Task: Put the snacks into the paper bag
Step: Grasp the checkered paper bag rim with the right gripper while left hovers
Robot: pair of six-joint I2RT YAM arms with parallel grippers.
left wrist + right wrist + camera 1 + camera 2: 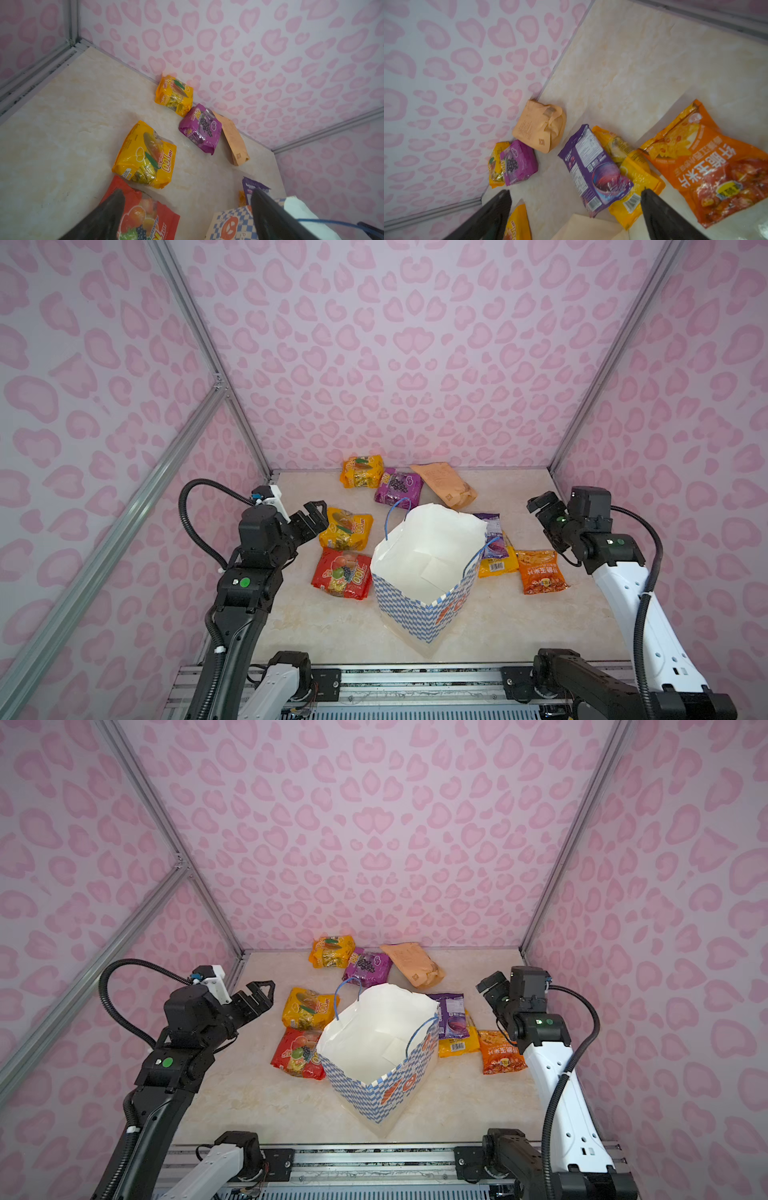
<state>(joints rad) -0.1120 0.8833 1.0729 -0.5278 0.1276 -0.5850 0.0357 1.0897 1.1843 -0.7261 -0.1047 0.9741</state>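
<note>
1. Nearest, centre front: bag (409, 614), upright, mouth open, no packet seen inside. Tall and light, so likely tips or slides if clipped in passing.
2. Just left of bag: red packet (343, 572), with yellow packet (347, 529) behind it. Slick, crinkly film; may slip out of a shallow pinch.
3. Right of bag: orange packet (540, 570), plus purple packet (492, 531) overlapping lower yellow packet (496, 566). Grabbing one risks dragging the other.
4. Left gripper (314, 517) hovers near red and yellow packets, jaws spread, holding nothing. Right gripper (539, 508) hangs raised, well right of bag, jaws spread, empty.
5. Farthest back: far yellow packet (361, 470), grape packet (397, 487), tan pouch (444, 485). Needs a long reach past bag; could knock it over.
</note>
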